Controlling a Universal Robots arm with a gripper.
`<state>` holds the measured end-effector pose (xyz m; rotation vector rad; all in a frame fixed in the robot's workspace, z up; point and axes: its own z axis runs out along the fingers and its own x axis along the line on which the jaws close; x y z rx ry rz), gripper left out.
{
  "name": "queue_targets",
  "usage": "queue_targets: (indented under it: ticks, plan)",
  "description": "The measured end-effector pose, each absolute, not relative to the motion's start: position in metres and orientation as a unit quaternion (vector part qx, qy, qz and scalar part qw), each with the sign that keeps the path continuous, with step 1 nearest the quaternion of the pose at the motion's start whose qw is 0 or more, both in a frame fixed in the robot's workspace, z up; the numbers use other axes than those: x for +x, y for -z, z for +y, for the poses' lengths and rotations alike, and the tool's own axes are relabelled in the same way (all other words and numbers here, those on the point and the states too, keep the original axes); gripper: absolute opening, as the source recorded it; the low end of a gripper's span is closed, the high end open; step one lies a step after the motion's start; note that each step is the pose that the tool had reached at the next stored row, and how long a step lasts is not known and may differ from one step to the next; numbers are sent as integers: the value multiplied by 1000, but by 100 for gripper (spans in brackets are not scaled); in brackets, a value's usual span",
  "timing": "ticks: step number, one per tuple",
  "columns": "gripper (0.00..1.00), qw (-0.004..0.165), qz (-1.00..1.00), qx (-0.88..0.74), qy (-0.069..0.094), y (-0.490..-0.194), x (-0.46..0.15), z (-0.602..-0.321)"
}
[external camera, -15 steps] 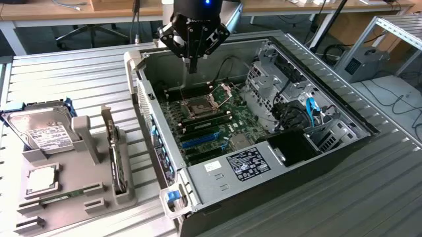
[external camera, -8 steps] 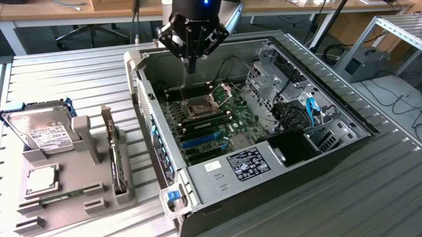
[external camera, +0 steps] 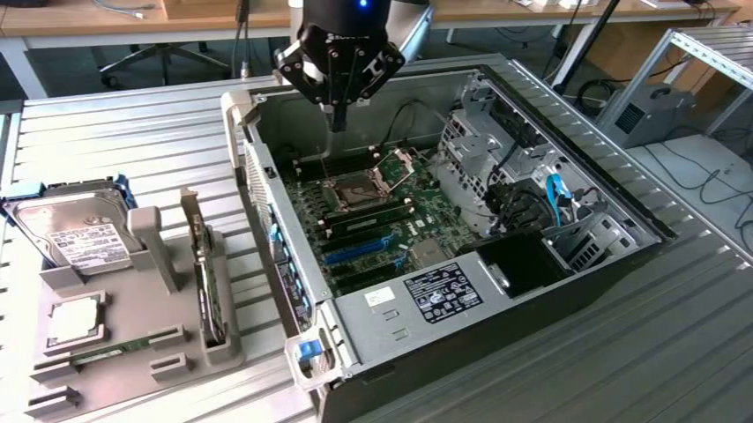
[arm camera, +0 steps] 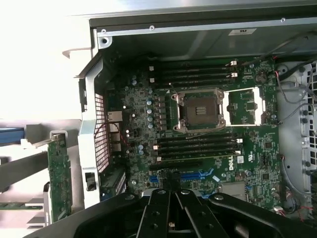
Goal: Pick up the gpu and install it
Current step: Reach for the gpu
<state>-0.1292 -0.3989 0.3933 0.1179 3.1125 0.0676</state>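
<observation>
The gpu point(external camera: 208, 282) stands on edge in a slot of the grey holder point(external camera: 147, 256), at the exterior view's left of the open computer case. The wrist view shows it as a green board point(arm camera: 59, 173) outside the case wall. My gripper point(external camera: 338, 119) hangs over the far end of the case, above the motherboard point(external camera: 376, 216), well away from the gpu. Its black fingers point(arm camera: 159, 198) are pressed together, shut on nothing, and point down near the blue expansion slots point(arm camera: 190, 175).
A silver hard drive point(external camera: 77, 233), a processor chip point(external camera: 73, 322) and a green memory stick point(external camera: 100, 355) also sit in the holder. The case point(external camera: 530, 88) lies open with the processor socket point(arm camera: 200, 110), drive cages and cables point(external camera: 553, 198) inside. Slatted metal table all around.
</observation>
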Motion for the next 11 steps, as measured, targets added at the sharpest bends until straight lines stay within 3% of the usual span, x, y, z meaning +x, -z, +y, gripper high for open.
queue_targets:
  ticks: [11]
  plan:
    - [11, 13, 999, 38, -22, -393, -138, -399]
